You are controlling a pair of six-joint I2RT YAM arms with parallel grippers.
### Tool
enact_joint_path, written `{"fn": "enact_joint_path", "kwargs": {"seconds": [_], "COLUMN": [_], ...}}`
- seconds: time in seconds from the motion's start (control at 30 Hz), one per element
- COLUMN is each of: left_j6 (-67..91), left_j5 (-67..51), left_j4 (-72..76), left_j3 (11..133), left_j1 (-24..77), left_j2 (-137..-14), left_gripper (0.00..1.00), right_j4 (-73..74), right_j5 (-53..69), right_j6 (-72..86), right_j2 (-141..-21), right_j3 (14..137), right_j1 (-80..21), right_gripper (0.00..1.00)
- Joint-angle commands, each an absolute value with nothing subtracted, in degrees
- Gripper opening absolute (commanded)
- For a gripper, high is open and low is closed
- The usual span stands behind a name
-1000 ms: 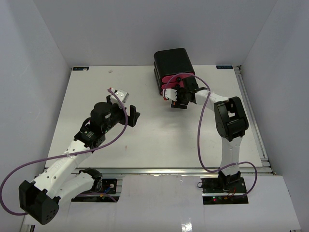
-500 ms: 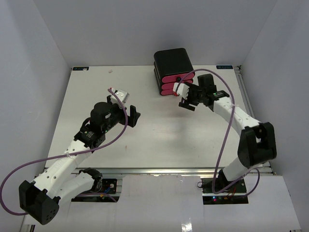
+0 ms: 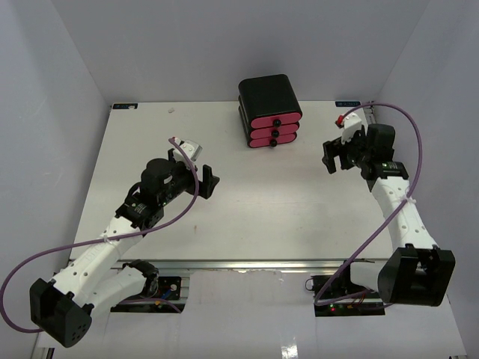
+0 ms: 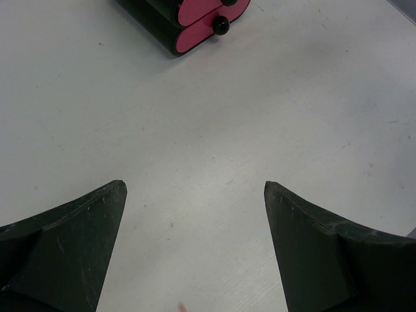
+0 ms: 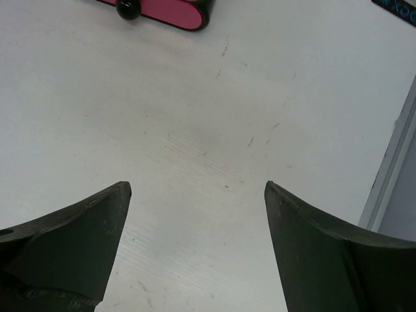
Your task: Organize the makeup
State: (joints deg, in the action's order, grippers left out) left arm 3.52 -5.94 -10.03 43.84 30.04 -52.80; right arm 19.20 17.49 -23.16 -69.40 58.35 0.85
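Observation:
No makeup shows in any view. The black box (image 3: 268, 96) with three pink drawers (image 3: 275, 132) stands at the back middle of the table, all drawers pushed in. Its lower corner also shows at the top of the left wrist view as the box (image 4: 188, 23) and of the right wrist view as the box (image 5: 166, 10). My left gripper (image 3: 208, 179) hovers open over bare table, left of the box, and appears empty as the left gripper (image 4: 195, 185). My right gripper (image 3: 330, 157) is open and empty, right of the box, seen as the right gripper (image 5: 197, 185).
The white table (image 3: 254, 209) has a metal rail along its right edge (image 5: 392, 172), close to my right gripper. White walls enclose the back and both sides. A blue tape strip (image 3: 348, 103) marks the back right corner.
My right arm has pulled away from the drawer fronts and swung right toward the table's edge, its jaws opening wider. The left arm has not moved.

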Motion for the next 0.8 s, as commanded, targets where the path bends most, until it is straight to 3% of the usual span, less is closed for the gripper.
{"fn": "enact_joint_path", "kwargs": {"seconds": [0.0, 0.2, 0.77], "left_j6": [3.7, 3.6, 3.3], "left_j5": [-7.4, -6.8, -5.5], "left_j4": [-8.9, -8.9, -9.3], "left_j3": [43.2, 43.1, 43.2], "left_j1": [29.6, 29.6, 29.6], "left_j2": [-53.2, -53.6, -54.5], "left_gripper": [0.98, 0.98, 0.98], "right_j4": [18.3, 12.0, 5.6], "right_j5": [13.6, 10.8, 8.6], "right_j6": [-14.8, -10.8, -6.8], "right_j2": [-61.2, -50.9, -43.5], "right_j3": [51.9, 43.4, 37.3], "right_j1": [2.9, 4.8, 10.4], "right_gripper": [0.90, 0.90, 0.90]}}
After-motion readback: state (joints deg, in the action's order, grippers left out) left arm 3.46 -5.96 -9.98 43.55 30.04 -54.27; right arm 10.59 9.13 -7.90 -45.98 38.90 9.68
